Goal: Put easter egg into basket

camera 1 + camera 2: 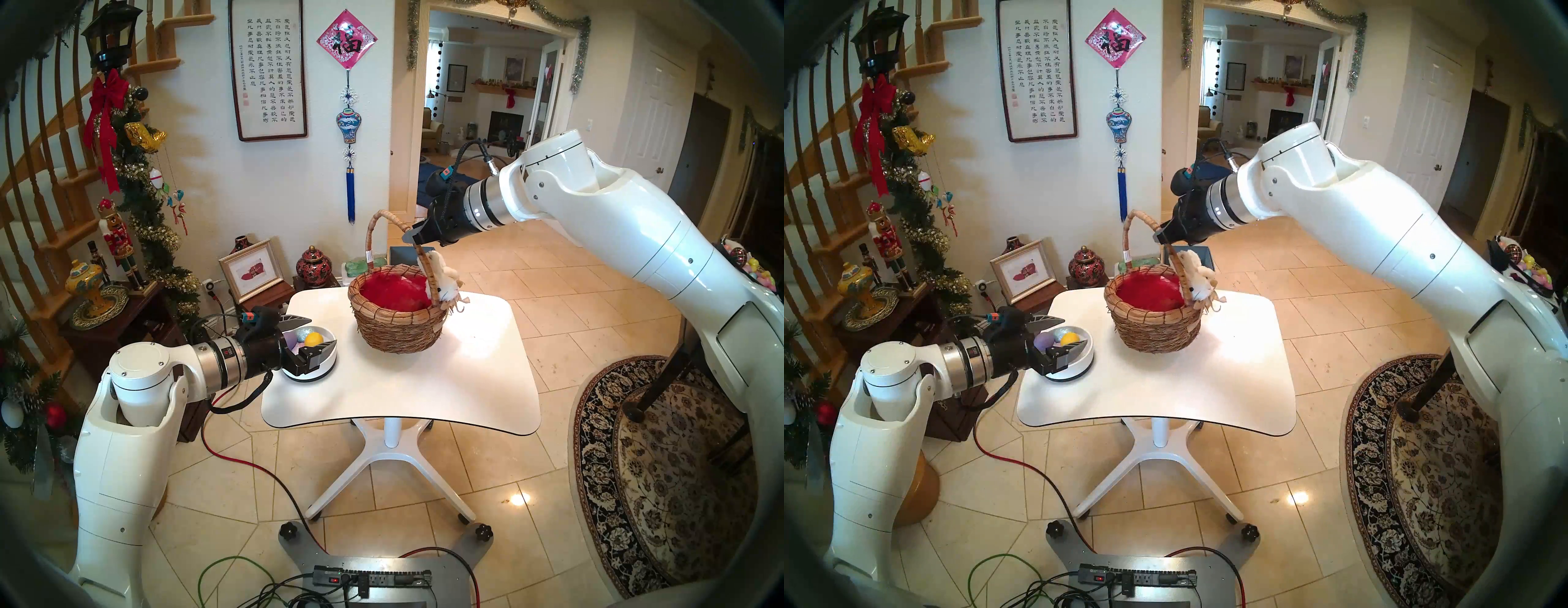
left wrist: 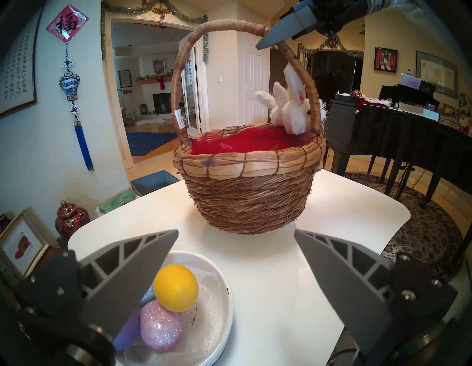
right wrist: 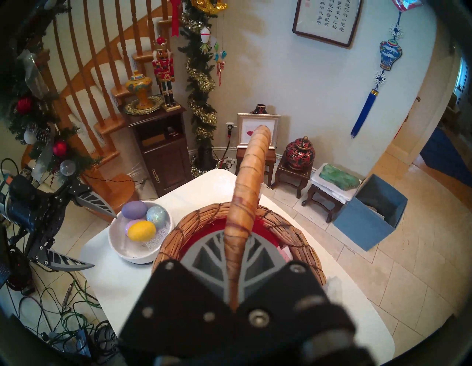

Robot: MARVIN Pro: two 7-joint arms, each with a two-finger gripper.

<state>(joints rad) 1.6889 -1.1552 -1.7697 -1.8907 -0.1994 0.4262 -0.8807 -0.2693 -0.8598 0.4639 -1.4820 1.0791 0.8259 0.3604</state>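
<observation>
The brown wicker basket [image 1: 399,327] [image 2: 250,199] with red lining and a white plush bunny [image 2: 288,112] stands on the white table [image 1: 403,390]. My right gripper [image 1: 411,237] [image 3: 235,237] is shut on the right side of its arched handle [image 3: 251,173]. A white bowl [image 2: 224,319] [image 3: 135,255] at the table's left holds a yellow egg [image 2: 176,287] [image 1: 315,338], a pink glitter egg [image 2: 161,324], a purple egg [image 3: 134,209] and a silvery blue egg [image 3: 157,213]. My left gripper [image 1: 319,333] [image 2: 236,230] hangs open just over the bowl, holding nothing.
A blue box [image 3: 367,225] sits on the floor behind the table. Low stools with a red jar [image 3: 300,153] and a dark cabinet [image 3: 158,148] line the wall. A black piano [image 2: 398,127] and a patterned rug [image 1: 662,488] lie to the right. Cables cross the floor.
</observation>
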